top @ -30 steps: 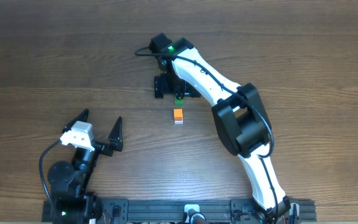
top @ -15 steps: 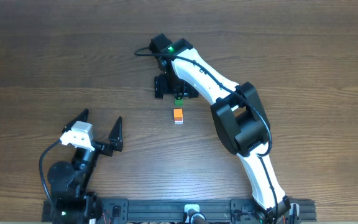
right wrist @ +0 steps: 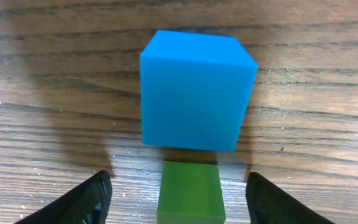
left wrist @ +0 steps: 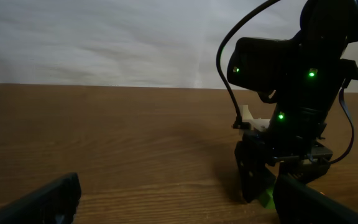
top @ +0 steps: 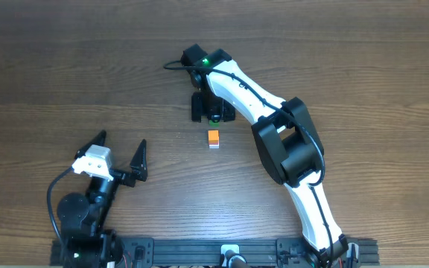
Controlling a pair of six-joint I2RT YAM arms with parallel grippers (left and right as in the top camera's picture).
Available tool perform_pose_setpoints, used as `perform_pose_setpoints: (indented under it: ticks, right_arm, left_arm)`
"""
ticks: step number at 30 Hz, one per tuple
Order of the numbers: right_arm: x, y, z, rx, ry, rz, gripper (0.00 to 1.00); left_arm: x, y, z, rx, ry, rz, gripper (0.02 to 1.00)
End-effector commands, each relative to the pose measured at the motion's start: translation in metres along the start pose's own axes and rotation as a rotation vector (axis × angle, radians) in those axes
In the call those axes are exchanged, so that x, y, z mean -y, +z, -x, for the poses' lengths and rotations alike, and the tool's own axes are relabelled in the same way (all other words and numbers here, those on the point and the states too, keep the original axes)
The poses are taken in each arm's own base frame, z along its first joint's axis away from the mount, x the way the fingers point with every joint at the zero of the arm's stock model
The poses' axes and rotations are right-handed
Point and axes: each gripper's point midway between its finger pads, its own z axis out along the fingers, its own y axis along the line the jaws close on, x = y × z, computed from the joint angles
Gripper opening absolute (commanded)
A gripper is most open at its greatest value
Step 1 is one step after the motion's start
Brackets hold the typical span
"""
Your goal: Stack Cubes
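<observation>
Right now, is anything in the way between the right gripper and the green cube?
No, nothing visible. The green cube lies on the table between the right gripper's open fingers, bare wood on either side. The blue cube sits just beyond it, not in between.

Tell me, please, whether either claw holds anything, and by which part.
Nothing is held. The right claw straddles the green cube with gaps on both sides; the left claw is open and empty.
</observation>
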Motion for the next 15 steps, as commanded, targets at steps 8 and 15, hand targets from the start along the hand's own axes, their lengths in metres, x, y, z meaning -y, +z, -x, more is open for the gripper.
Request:
perform_pose_setpoints:
  ticks: [8,15]
  right_arm:
    - [0.0009,0.0048,-0.0008,-0.011,-0.001,0.004,0.393]
    - [0.001,0.0048,-0.0006,-0.011,-0.003,0.004,0.334]
  left_arm:
    - [0.0032,0.0003,-0.0019,0.003,0.016,-0.018,0.998]
    - [0.0032,0.0003,-0.0019,0.003,0.016,-0.018,0.996]
